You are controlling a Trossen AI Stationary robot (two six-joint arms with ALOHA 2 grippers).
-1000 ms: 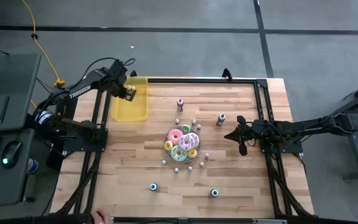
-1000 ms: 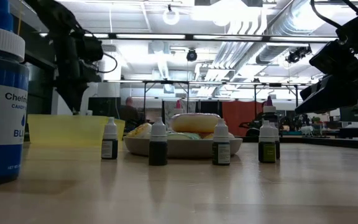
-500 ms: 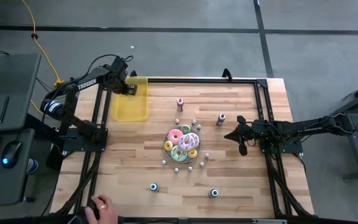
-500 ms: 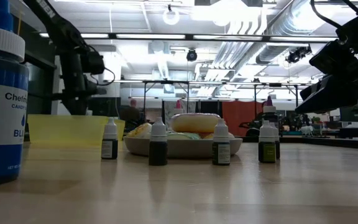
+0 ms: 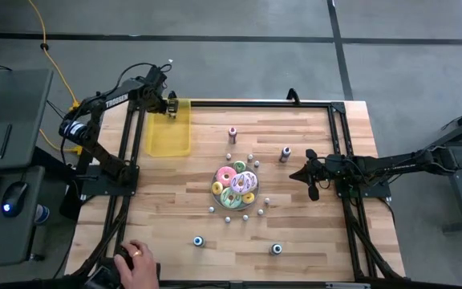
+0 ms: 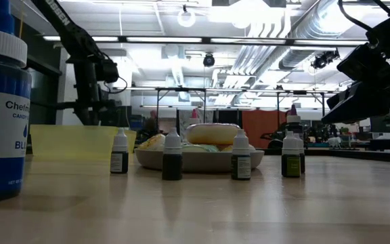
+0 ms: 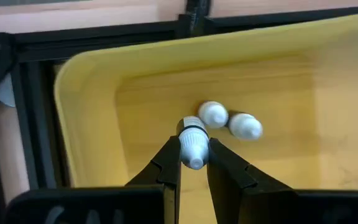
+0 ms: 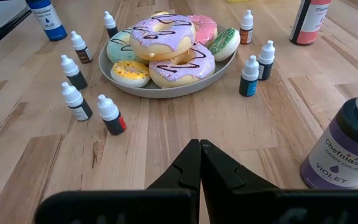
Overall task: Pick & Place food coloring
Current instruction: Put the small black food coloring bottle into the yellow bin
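Now the left gripper (image 7: 193,163) holds 1 small white-capped food coloring bottle (image 7: 192,146) between its fingers, above the yellow bin (image 7: 92,106) at the table's far left corner. 2 more bottles (image 7: 229,121) stand inside it. The right gripper (image 8: 200,163) waits with fingers pressed together near the doughnut plate (image 8: 120,84). A larger bottle (image 8: 344,146) reads "Chefmaster VIOLET"; its top is cut off.

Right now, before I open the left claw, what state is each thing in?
Left claw: shut on a small bottle, above the yellow bin.
Yellow bin: two small bottles standing inside.
Right claw: shut, empty, waiting at the table's right side.
Doughnut plate: full, undisturbed.
Small bottles around the plate: upright.
Violet bottle: upright, capped.
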